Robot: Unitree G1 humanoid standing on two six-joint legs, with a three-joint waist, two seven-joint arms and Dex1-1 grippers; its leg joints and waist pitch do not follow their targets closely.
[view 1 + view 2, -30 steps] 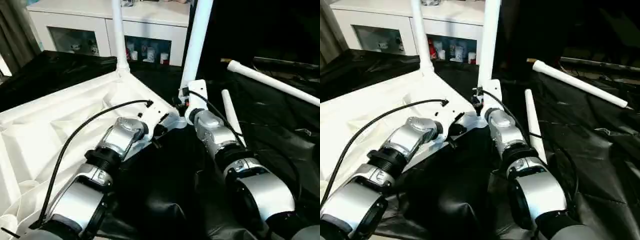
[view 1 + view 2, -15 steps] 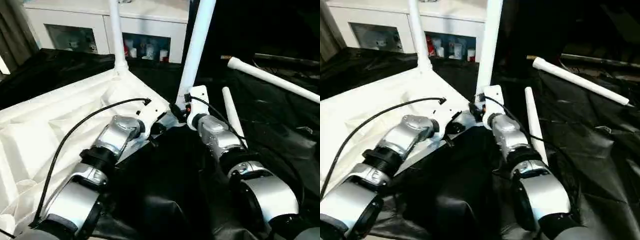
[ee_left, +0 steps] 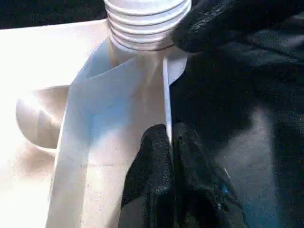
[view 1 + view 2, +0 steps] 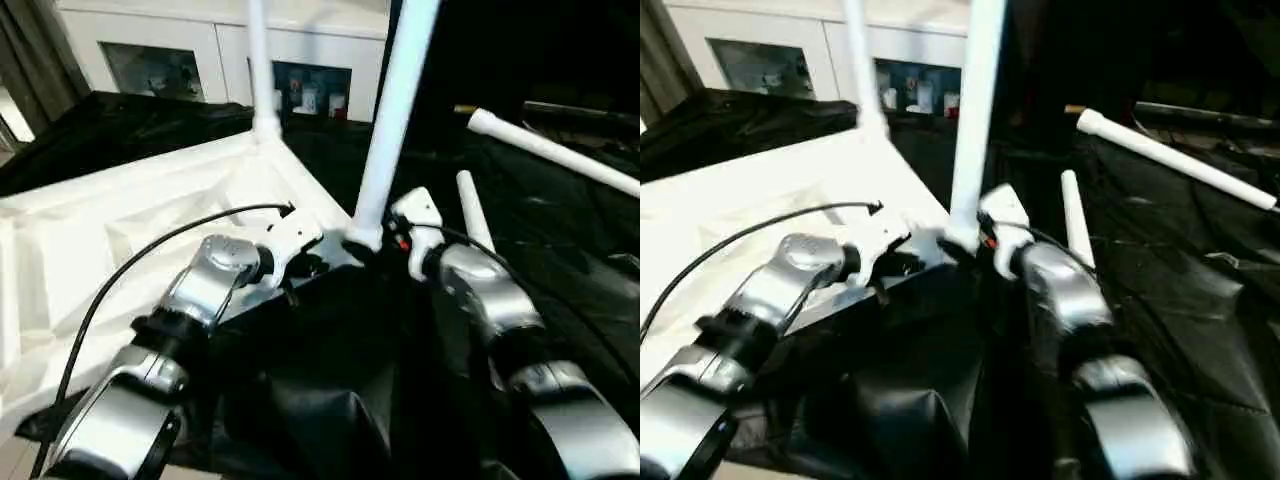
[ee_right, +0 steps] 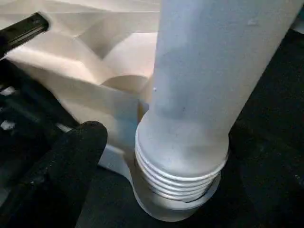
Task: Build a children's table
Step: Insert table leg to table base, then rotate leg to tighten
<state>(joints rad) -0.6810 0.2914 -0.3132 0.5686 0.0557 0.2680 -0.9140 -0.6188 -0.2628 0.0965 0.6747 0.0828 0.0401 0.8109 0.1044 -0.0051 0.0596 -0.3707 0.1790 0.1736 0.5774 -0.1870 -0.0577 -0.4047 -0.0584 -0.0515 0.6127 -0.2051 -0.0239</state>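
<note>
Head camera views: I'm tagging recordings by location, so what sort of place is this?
Probably a furnished indoor room: a white glass-door cabinet holding small items stands behind, and black sheeting covers the surface under the upturned tabletop.

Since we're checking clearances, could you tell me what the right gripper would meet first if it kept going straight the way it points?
Most likely the threaded base of the near leg, standing in the tabletop's corner socket, directly ahead of the right gripper. One black finger already lies beside it; the remaining gap is hard to judge.

Dim scene; glare whitens the tabletop (image 3: 42,61); forearms look motion-blurred, perhaps from camera movement.
</note>
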